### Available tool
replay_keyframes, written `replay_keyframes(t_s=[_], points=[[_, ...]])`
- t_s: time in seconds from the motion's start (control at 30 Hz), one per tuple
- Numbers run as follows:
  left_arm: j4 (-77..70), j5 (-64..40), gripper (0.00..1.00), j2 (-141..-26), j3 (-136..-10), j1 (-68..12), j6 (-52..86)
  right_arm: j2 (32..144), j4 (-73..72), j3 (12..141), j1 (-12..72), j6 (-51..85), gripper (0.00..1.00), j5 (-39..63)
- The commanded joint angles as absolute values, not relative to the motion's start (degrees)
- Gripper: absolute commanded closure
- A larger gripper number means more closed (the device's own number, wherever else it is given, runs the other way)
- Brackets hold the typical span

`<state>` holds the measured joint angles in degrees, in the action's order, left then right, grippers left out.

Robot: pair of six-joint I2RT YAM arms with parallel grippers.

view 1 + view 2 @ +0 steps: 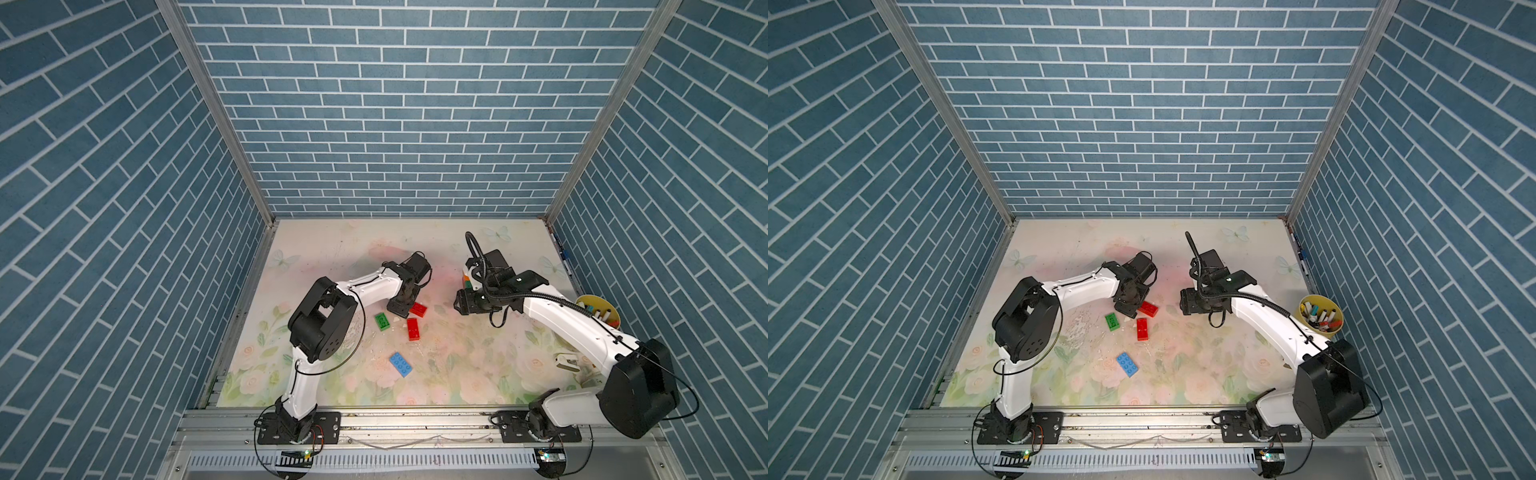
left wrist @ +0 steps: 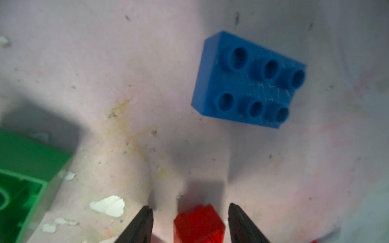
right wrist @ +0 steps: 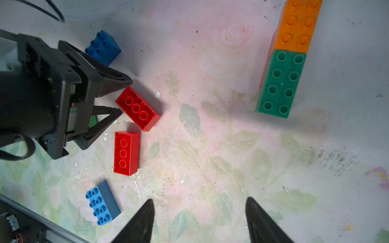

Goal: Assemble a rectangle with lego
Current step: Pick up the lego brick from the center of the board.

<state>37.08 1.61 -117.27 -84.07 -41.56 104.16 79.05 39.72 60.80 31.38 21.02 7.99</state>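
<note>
My left gripper [image 2: 189,207] [image 1: 404,309] is open, its fingers straddling one end of a red lego brick [image 3: 137,108] [image 1: 418,308] with gaps on both sides. A second red brick [image 3: 126,153] [image 1: 413,328] lies just in front of it, a green brick [image 1: 382,321] to its left, and a light blue brick [image 1: 401,364] nearer the front. A dark blue brick [image 2: 248,82] [image 3: 103,47] sits beyond the left gripper. An orange brick [image 3: 299,25] and a green brick [image 3: 282,84] stand joined end to end. My right gripper [image 3: 199,202] hovers open and empty over bare mat.
A yellow cup of markers [image 1: 598,311] stands at the right edge beside my right arm. A small white object [image 1: 567,361] lies by the right arm's base. Blue brick-pattern walls close in three sides. White flakes dot the floral mat [image 1: 332,249].
</note>
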Motion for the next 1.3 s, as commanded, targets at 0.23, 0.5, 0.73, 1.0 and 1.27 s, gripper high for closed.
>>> replay_keyframes(t_s=[0.23, 0.5, 0.73, 1.0, 1.27], points=[[37.8, 1.0, 0.37, -118.2, -84.0, -41.9, 105.1, 77.6, 39.4, 60.1, 31.3, 20.0, 0.31, 7.0], [36.2, 0.1, 0.37, -118.7, -85.2, -43.2, 105.2, 78.2, 39.3, 60.0, 31.3, 20.1, 0.32, 6.8], [34.9, -0.6, 0.46, -119.7, -84.8, -43.8, 105.3, 77.8, 39.5, 59.8, 31.2, 20.3, 0.32, 6.2], [34.1, 1.6, 0.73, -118.4, -83.7, -44.4, 103.7, 77.3, 39.3, 59.7, 31.3, 20.9, 0.32, 5.4], [31.6, 14.8, 0.79, -110.4, -80.2, -45.5, 88.3, 73.3, 38.5, 62.4, 29.0, 26.2, 0.32, 15.1]])
